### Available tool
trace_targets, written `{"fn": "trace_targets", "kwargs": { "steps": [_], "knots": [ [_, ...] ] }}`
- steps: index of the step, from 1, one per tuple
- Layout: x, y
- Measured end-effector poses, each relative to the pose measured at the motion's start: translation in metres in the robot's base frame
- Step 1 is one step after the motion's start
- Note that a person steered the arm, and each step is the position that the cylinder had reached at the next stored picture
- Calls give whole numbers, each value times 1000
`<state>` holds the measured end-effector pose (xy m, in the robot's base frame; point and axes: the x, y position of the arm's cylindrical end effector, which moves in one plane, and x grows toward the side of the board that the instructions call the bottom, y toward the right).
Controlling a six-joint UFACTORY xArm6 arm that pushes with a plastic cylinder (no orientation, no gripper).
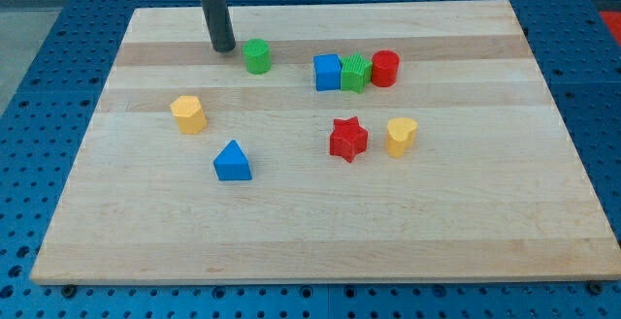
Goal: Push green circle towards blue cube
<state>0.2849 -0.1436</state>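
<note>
Green circle (257,56) just to the view's right of my tip (224,47), near but apart, toward the board's top edge; blue cube (327,72) farther right and slightly lower, along nearly the same line; no jaws, only a bare rod; green block (355,73) and red cylinder (385,68) packed behind the cube; path between circle and cube unobstructed; yellow blocks, red star (348,140), blue triangle (232,161) well below.

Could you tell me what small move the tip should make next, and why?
Probably slide my tip toward the view's right into the green circle: the tip sits just left of it, apart, and the blue cube lies further right, slightly lower.
</note>
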Motion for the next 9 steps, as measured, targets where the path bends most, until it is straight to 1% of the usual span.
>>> {"fn": "trace_targets", "kwargs": {
  "steps": [2,3,5,9],
  "knots": [
    [8,24],
    [17,44],
    [20,85],
    [22,94]
  ]
}}
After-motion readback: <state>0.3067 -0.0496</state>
